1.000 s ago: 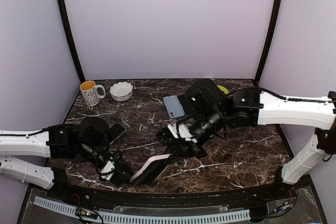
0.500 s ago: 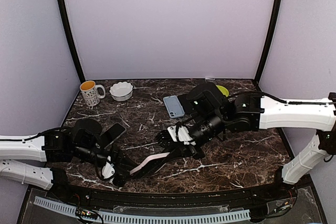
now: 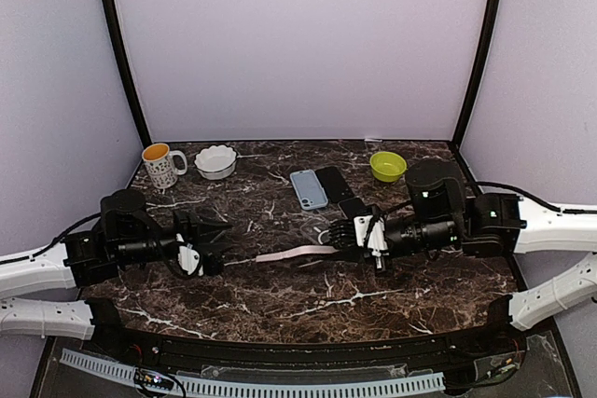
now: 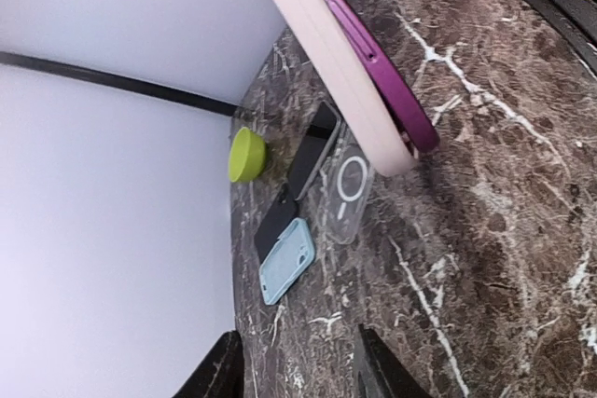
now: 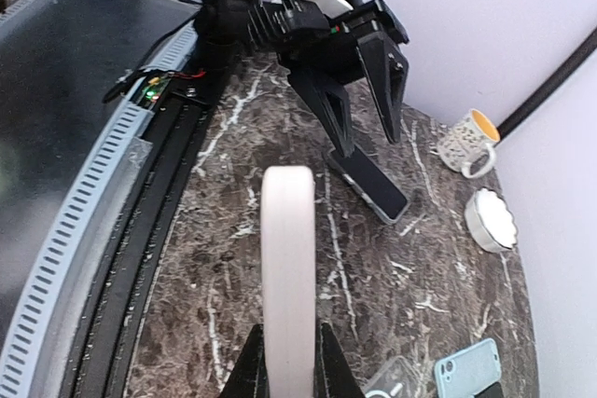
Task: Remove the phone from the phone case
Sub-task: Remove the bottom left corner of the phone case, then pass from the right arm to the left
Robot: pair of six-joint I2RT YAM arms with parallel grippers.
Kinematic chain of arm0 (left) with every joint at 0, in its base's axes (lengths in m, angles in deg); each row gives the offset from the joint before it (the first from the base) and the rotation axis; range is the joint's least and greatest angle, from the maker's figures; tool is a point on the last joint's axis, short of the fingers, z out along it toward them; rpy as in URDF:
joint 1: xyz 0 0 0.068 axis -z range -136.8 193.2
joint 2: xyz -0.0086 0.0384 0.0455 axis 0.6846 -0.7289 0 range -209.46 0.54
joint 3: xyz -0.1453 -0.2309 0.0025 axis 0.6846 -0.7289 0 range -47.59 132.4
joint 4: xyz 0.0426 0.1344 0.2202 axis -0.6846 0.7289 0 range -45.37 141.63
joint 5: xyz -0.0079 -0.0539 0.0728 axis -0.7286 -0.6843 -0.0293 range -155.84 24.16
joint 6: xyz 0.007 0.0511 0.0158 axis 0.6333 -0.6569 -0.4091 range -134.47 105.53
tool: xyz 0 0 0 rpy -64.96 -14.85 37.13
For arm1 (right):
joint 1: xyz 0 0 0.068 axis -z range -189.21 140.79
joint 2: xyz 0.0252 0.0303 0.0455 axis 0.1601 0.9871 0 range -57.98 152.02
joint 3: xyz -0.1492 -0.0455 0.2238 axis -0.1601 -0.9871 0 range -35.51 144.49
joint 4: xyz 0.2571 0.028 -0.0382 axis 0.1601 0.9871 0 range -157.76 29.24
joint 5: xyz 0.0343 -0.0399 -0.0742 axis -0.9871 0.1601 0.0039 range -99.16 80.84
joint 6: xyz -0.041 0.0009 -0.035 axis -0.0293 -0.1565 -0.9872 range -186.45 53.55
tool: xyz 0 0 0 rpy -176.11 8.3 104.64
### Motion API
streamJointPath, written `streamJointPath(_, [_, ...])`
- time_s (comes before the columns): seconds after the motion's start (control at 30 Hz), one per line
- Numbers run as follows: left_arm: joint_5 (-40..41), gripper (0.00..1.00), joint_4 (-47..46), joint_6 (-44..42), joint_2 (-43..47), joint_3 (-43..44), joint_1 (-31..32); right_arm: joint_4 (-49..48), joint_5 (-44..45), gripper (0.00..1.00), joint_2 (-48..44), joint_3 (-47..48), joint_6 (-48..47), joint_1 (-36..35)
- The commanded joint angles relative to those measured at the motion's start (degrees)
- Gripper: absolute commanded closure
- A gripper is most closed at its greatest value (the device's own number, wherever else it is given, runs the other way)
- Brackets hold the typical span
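Phone case lies right of left pincer.

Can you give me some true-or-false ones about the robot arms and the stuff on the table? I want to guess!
1. The right pincer is clamped on the pink phone case. True.
2. The left pincer grips the pink case too. False: its jaws are open and it is apart from the case.
3. The green bowl sits right beside the mug. False: the white bowl is beside the mug, and the green one is far across the table.
4. A light blue case lies flat on the table. True.
5. The phone is out of the pink case. False: the purple phone sits inside it.
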State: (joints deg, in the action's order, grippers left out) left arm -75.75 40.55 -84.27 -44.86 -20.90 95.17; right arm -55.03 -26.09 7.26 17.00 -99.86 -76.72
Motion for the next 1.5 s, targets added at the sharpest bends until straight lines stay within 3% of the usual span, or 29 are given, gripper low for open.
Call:
streamJointPath(0.0, [-10.26, 0.59, -3.65, 6.44, 2.29, 1.88, -6.81, -18.24, 8.10, 1.00, -1.86, -1.96, -0.77, 0.31])
streamJointPath(0.2, [-27.59, 0.65, 0.63, 13.45, 3.30, 5.47, -15.25, -28.01, 12.32, 1.00, 0.40, -1.18, -5.80, -0.23])
streamJointPath(0.4, [-33.41, 0.62, 3.21, 16.43, 1.00, 6.92, -16.45, -31.16, 11.81, 1.00, 2.84, 1.05, -8.84, -1.02])
streamJointPath(0.63, [-37.35, 0.62, -1.06, 19.96, 0.21, 5.84, -16.46, -32.60, 9.98, 1.00, 4.24, 2.13, -9.20, -3.01])
streamJointPath(1.47, [-31.62, 0.63, -0.94, 19.88, 0.01, 5.29, -16.48, -31.97, 10.42, 1.00, 3.24, 2.26, -10.45, -4.04])
